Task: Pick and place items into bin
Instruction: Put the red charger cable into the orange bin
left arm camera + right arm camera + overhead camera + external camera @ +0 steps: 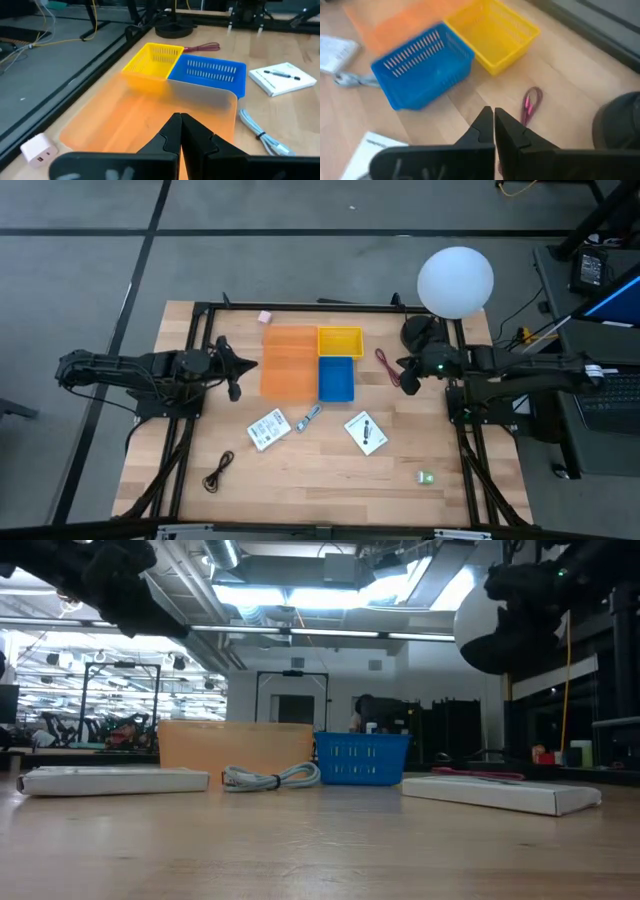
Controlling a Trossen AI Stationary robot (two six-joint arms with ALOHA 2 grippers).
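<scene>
Grey floor is showing all around the pale wooden surface (330,480), and a white ball-shaped lamp (455,280) is standing at its far right corner. Three bins are sitting together in the far middle — an orange bin (288,362), a yellow bin (340,340) and a blue bin (336,379), the blue one just nearer than the yellow.

Nothing is lying in the bins as far as I can see. The red cable (385,366) is lying to the right of the blue bin, near the right gripper (409,377). Two white cards are resting on the nearer side of the bins: the left card (268,429) and the right card (366,432), with the silver-blue cable (309,416) between them. The black cable (218,472) is curling near the left front, a tiny green piece (426,477) is sitting at the right front, and a small pink piece (265,317) is lying beyond the orange bin.

The left gripper (233,368) is hovering just left of the orange bin, fingers pressed together and empty. The right gripper is hanging right of the bins — likewise closed on nothing.
</scene>
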